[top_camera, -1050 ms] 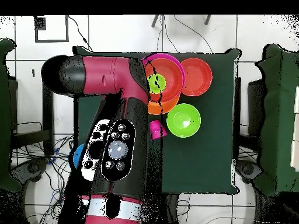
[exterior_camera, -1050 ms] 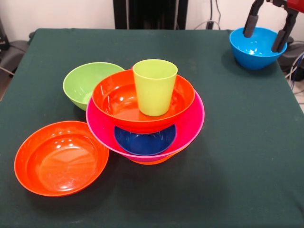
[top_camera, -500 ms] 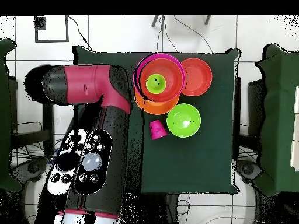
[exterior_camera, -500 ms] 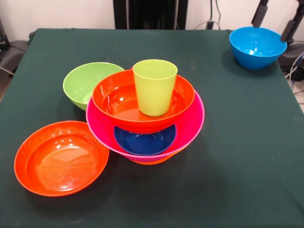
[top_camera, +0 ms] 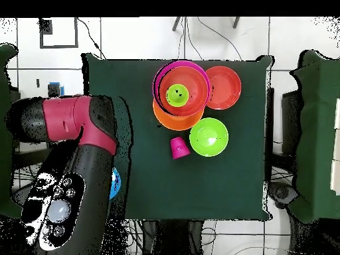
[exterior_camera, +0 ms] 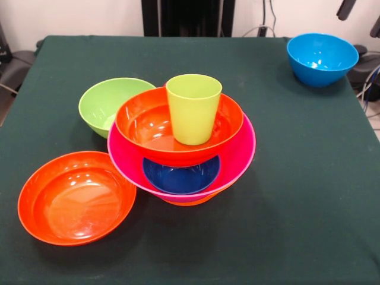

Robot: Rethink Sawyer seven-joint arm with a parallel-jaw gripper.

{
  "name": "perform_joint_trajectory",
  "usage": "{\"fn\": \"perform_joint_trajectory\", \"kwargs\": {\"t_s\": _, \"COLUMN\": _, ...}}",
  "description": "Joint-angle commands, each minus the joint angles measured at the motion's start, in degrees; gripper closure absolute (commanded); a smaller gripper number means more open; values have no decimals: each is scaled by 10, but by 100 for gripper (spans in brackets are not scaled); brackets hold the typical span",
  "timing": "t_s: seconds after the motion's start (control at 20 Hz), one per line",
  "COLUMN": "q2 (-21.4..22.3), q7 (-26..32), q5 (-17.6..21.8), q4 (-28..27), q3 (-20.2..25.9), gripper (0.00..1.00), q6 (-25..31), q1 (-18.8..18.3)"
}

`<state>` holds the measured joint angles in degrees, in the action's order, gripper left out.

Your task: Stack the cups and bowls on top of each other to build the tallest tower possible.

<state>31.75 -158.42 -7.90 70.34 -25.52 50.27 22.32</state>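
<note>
5 pieces stacked, light blue bowl waits

Tower (exterior_camera: 181,148) sits mid-table, lime green cup (exterior_camera: 193,108) on top. Gripper (exterior_camera: 359,16) shows only dark tips above the light blue bowl (exterior_camera: 322,58); fingers' state: cannot tell. Next likely: fetching another piece for stacking.

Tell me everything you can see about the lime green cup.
The lime green cup is a small glossy plastic tumbler, tapered toward its base, without a handle. It stands upright and empty, mouth up, inside the red-orange bowl at the top of the tower. Only that bowl touches it. From overhead it shows as a green circle in the pile's middle.
</note>
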Motion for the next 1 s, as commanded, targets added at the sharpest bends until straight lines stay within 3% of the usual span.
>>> {"fn": "perform_joint_trajectory", "kwargs": {"t_s": 0.05, "q2": -22, "q7": -99, "q5": -2, "q4": 100, "q3": 18, "gripper": 0, "q6": -17, "q1": -7}}
{"fn": "perform_joint_trajectory", "kwargs": {"t_s": 0.45, "q2": -14, "q7": -53, "q5": -1, "q4": 144, "q3": 43, "gripper": 0, "q6": -31, "q1": -13}}
{"fn": "perform_joint_trajectory", "kwargs": {"t_s": 0.8, "q2": -21, "q7": -81, "q5": -8, "q4": 166, "q3": 44, "gripper": 0, "q6": -76, "q1": 3}}
{"fn": "perform_joint_trajectory", "kwargs": {"t_s": 1.0, "q2": -37, "q7": -156, "q5": -31, "q4": 169, "q3": 21, "gripper": 0, "q6": -98, "q1": 29}}
